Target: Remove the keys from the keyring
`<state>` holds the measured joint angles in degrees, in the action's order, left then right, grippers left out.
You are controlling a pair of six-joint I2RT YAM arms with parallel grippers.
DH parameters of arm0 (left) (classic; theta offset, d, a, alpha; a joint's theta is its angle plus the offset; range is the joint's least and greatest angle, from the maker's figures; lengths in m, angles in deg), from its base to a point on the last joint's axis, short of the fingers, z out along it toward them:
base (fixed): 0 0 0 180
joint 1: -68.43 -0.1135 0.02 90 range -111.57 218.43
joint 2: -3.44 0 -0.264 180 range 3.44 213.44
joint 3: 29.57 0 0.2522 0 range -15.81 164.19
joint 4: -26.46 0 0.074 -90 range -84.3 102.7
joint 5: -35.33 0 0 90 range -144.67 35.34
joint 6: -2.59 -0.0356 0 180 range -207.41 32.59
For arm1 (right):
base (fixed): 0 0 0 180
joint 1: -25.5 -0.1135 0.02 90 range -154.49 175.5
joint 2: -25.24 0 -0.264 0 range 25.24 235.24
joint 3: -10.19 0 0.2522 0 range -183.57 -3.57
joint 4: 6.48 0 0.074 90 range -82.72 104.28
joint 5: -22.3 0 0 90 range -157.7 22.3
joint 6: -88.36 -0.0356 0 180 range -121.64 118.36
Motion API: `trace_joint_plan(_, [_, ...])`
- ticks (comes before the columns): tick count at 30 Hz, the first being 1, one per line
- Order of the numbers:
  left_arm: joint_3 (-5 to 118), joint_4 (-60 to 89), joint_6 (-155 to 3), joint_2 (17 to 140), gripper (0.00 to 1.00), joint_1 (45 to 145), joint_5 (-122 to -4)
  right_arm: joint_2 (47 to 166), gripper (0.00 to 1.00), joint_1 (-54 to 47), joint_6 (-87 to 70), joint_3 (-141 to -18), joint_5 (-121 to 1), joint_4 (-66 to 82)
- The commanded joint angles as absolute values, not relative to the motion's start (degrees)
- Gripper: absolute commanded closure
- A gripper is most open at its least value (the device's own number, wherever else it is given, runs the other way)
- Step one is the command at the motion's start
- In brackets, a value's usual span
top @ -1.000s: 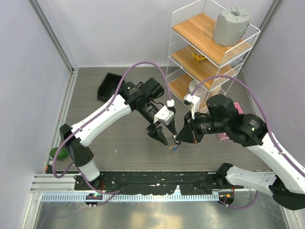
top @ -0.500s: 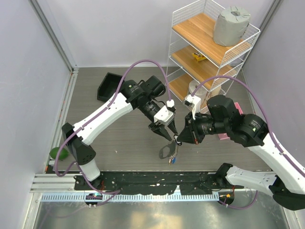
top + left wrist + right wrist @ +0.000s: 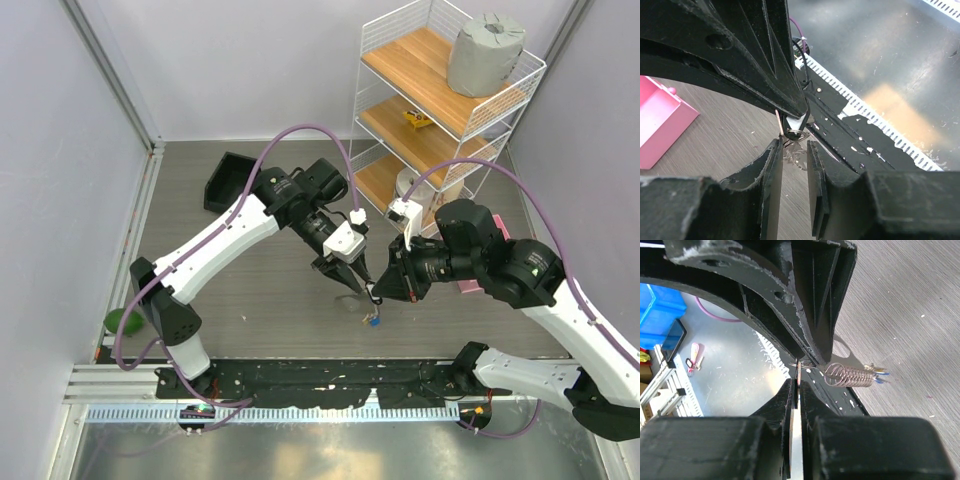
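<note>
My right gripper (image 3: 378, 292) is shut on a thin flat key (image 3: 798, 371), seen edge-on between its pads. Thin silver wire loops of the keyring (image 3: 807, 365) pass through the key's top. A silver wire coil (image 3: 849, 375) hangs from them, with small blue and yellow key heads (image 3: 879, 375) at its end. In the top view this bunch (image 3: 370, 318) dangles well above the table. My left gripper (image 3: 352, 284) is tip to tip with the right one. Its jaws (image 3: 793, 145) stand narrowly apart just below the wire loops (image 3: 796, 133), gripping nothing.
A pink box (image 3: 470, 285) lies on the table behind the right gripper and shows in the left wrist view (image 3: 660, 125). A white wire shelf (image 3: 440, 100) with a grey roll (image 3: 485, 50) stands at the back right. A black tray (image 3: 228, 180) sits at the back left. A green object (image 3: 122, 320) lies at the left edge.
The left gripper has stayed up against the right gripper's tip. A dark blurred shape under the grippers half a second ago is now fainter and smaller. The right arm has barely moved.
</note>
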<state>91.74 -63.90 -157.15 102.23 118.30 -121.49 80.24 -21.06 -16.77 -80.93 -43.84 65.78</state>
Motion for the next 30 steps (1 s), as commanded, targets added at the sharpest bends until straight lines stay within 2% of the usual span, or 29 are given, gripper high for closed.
trace_joint_plan(1, [92.47, -73.61, -157.99, 102.06, 0.70, 118.53, -122.60, 79.03, 0.95, -21.43, -16.58, -84.08, -43.97, 64.15])
trace_joint_plan(10, [92.21, -73.70, -158.08, 102.06, 0.83, 118.53, -122.60, 78.85, 0.95, -21.43, -16.58, -84.25, -44.41, 64.68])
trace_joint_plan(16, [91.94, -73.70, -157.90, 101.53, 0.87, 118.53, -123.04, 78.85, 0.95, -21.43, -16.58, -84.34, -44.58, 64.76])
trace_joint_plan(19, [91.59, -73.61, -157.81, 101.35, 0.86, 118.53, -123.22, 78.76, 0.95, -21.43, -16.67, -84.25, -44.67, 64.76])
trace_joint_plan(22, [91.15, -73.35, -157.64, 101.00, 0.77, 118.53, -123.31, 78.67, 0.95, -21.43, -16.67, -84.34, -44.76, 64.68])
trace_joint_plan(24, [90.63, -72.91, -157.38, 100.57, 0.74, 118.53, -123.66, 78.67, 0.95, -21.43, -16.76, -84.34, -44.93, 64.68])
trace_joint_plan(27, [90.01, -71.86, -156.50, 100.21, 0.74, 118.79, -124.10, 78.67, 0.95, -21.43, -16.93, -84.43, -45.02, 64.59])
trace_joint_plan(30, [89.13, -69.57, -154.65, 99.77, 0.78, 119.23, -124.19, 78.76, 0.95, -21.43, -16.93, -84.60, -45.02, 64.59])
